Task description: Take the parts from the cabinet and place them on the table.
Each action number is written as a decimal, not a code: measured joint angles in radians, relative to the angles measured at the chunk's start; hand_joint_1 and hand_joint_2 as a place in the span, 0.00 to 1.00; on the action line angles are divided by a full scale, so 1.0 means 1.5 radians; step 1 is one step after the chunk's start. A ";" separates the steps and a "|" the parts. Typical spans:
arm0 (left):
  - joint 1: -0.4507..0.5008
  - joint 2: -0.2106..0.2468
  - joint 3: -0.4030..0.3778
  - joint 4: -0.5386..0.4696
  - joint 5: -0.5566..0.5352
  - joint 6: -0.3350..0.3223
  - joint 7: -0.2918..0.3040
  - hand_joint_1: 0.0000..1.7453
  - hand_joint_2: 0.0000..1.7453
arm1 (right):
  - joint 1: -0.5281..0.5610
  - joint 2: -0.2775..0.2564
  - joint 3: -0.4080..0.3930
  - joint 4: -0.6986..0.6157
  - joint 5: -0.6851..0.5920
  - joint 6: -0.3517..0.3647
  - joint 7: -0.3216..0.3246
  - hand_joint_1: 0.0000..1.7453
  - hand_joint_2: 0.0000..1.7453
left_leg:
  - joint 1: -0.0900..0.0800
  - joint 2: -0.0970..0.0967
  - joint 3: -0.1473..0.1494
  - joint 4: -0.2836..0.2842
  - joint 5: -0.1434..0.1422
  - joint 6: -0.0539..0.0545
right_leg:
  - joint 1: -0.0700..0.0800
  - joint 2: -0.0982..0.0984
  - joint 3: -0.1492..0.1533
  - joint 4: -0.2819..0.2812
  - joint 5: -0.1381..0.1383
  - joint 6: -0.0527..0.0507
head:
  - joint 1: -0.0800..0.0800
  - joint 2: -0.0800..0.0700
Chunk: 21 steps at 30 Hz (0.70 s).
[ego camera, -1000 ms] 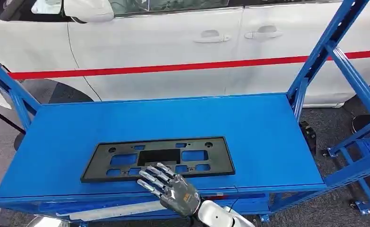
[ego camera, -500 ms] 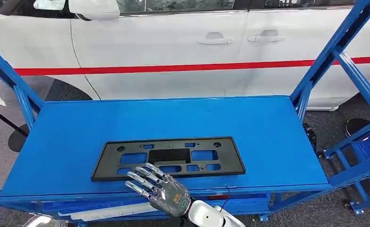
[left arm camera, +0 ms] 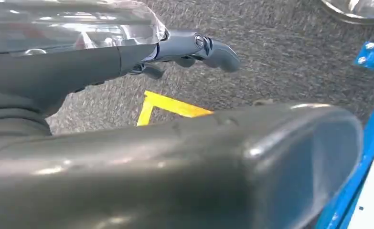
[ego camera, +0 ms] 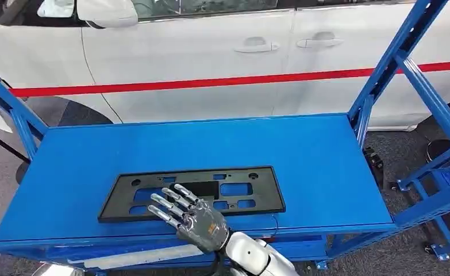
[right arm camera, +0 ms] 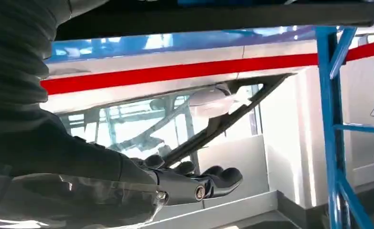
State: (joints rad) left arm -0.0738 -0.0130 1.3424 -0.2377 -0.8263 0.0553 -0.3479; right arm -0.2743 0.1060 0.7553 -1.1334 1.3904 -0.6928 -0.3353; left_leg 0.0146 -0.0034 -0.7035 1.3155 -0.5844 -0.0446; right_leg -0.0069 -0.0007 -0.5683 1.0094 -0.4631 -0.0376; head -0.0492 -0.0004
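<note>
A flat black plastic frame with several cut-outs lies on the blue shelf top, near its front edge. My right hand reaches in from below with its fingers spread over the frame's near edge, holding nothing; whether it touches the frame is unclear. In the right wrist view the same hand shows its fingers stretched out, with the dark frame edge close by. My left hand hangs over grey carpet, fingers loosely extended and holding nothing.
A white car with a red stripe stands right behind the shelf. Blue slanted uprights rise at the right and left ends. More blue racking stands to the right. Yellow floor tape marks the carpet.
My right hand has moved forward and a little left, so its fingers now lie over the frame's near edge. The view swayed and came back; the frame has not moved.
</note>
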 joint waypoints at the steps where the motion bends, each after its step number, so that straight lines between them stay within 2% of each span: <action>1: 0.000 0.000 0.000 0.000 0.000 0.000 -0.001 0.00 0.00 | -0.003 0.003 0.000 0.004 0.004 0.000 0.002 0.00 1.00 | 0.000 0.000 0.017 -0.038 0.026 0.001 | 0.000 0.001 0.001 0.000 0.000 0.000 | 0.000 0.000; 3: -0.001 0.000 0.000 0.000 0.000 0.000 -0.002 0.00 0.00 | -0.010 0.009 0.001 0.009 0.009 0.000 0.006 0.00 1.00 | 0.000 0.000 0.076 -0.162 0.088 0.005 | 0.000 0.001 0.006 0.000 -0.002 0.003 | 0.000 0.000; 4: -0.001 0.001 0.000 0.000 0.000 0.000 -0.002 0.00 0.00 | -0.014 0.011 0.001 0.011 0.009 0.000 0.007 0.00 1.00 | 0.000 0.000 0.097 -0.205 0.089 0.009 | 0.000 0.001 0.007 0.000 -0.003 0.005 | 0.000 0.000; 5: -0.003 0.000 0.000 0.000 0.000 0.000 -0.002 0.00 0.00 | -0.018 0.013 0.001 0.013 0.009 0.000 0.007 0.00 1.00 | -0.005 -0.001 0.099 -0.212 0.089 0.015 | 0.004 0.002 0.003 0.003 -0.004 0.009 | 0.000 0.000; 8: 0.000 0.000 0.000 0.000 0.000 0.001 -0.002 0.00 0.00 | -0.020 0.016 0.001 0.018 0.009 0.000 0.007 0.00 1.00 | -0.007 -0.001 0.095 -0.209 0.089 0.026 | 0.003 0.002 0.004 -0.001 -0.001 0.020 | 0.000 0.000; 9: 0.000 0.000 0.000 0.000 0.000 0.001 -0.002 0.00 0.00 | -0.022 0.017 0.001 0.019 0.009 0.000 0.007 0.00 1.00 | -0.001 -0.001 0.098 -0.217 0.094 0.032 | 0.005 0.002 0.002 0.002 -0.005 0.024 | 0.000 0.000; 10: -0.002 0.000 0.000 0.000 0.000 0.001 -0.002 0.00 0.00 | -0.024 0.017 0.001 0.020 0.009 0.000 0.007 0.00 1.00 | -0.001 -0.001 0.098 -0.219 0.096 0.036 | 0.003 0.002 -0.003 0.016 -0.017 0.027 | 0.000 0.000; 11: -0.002 0.000 0.000 0.000 0.000 0.001 -0.002 0.00 0.00 | -0.027 0.017 0.001 0.021 0.010 0.000 0.007 0.00 1.00 | -0.001 0.000 0.097 -0.218 0.096 0.040 | 0.002 0.002 -0.022 0.058 -0.044 0.029 | 0.000 0.000; 13: -0.002 0.000 0.000 0.000 0.000 0.002 -0.002 0.00 0.00 | -0.029 0.017 0.002 0.029 0.017 0.000 0.015 0.00 1.00 | -0.003 0.000 0.095 -0.218 0.097 0.042 | 0.002 0.002 -0.077 0.172 -0.095 0.032 | 0.000 0.000; 14: -0.001 0.000 0.000 0.000 0.000 0.002 -0.002 0.00 0.00 | -0.029 0.017 0.005 0.035 0.025 0.000 0.022 0.00 1.00 | -0.003 0.000 0.094 -0.218 0.097 0.042 | 0.001 0.002 -0.098 0.213 -0.104 0.032 | 0.000 0.000; 15: -0.001 0.000 0.000 0.000 0.000 0.002 -0.002 0.00 0.00 | -0.030 0.016 0.009 0.041 0.035 0.000 0.029 0.00 1.00 | -0.003 0.000 0.094 -0.217 0.097 0.042 | 0.001 0.001 -0.102 0.217 -0.096 0.032 | 0.000 0.000; 16: -0.001 0.000 0.000 0.000 0.000 0.002 -0.002 0.00 0.00 | -0.032 0.016 0.012 0.045 0.044 0.000 0.037 0.00 1.00 | -0.004 -0.001 0.095 -0.217 0.097 0.042 | 0.002 0.001 -0.091 0.192 -0.075 0.030 | 0.000 0.000; 18: -0.001 -0.001 0.000 0.000 0.000 0.002 -0.004 0.00 0.00 | -0.041 0.017 0.022 0.054 0.065 0.000 0.056 0.00 1.00 | -0.004 -0.002 0.097 -0.215 0.095 0.040 | 0.002 0.001 -0.033 0.073 -0.011 0.023 | 0.000 0.000; 19: -0.001 -0.002 0.000 0.000 -0.001 0.001 -0.004 0.00 0.00 | -0.046 0.017 0.026 0.058 0.070 0.000 0.062 0.00 1.00 | -0.004 -0.002 0.097 -0.214 0.094 0.038 | 0.004 0.001 -0.006 0.015 0.005 0.017 | 0.001 0.000; 20: -0.002 -0.003 0.000 0.000 -0.001 0.001 -0.004 0.00 0.00 | -0.052 0.017 0.032 0.064 0.072 0.000 0.068 0.00 1.00 | -0.010 -0.002 0.093 -0.207 0.091 0.033 | 0.007 0.001 -0.002 0.001 -0.001 0.016 | 0.000 0.000; 21: -0.001 -0.003 0.000 0.000 -0.001 0.001 -0.005 0.00 0.00 | -0.054 0.017 0.035 0.068 0.075 0.000 0.070 0.00 1.00 | -0.007 -0.002 0.091 -0.210 0.093 0.030 | 0.006 0.001 -0.005 0.003 0.001 0.016 | 0.000 0.000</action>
State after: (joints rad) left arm -0.0753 -0.0179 1.3424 -0.2377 -0.8274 0.0568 -0.3552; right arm -0.3559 0.1320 0.8076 -1.0319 1.5030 -0.6928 -0.2308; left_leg 0.0035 -0.0065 -0.5677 1.0011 -0.4452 0.0008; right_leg 0.0020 0.0013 -0.5757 1.0145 -0.4613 -0.0139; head -0.0488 -0.0004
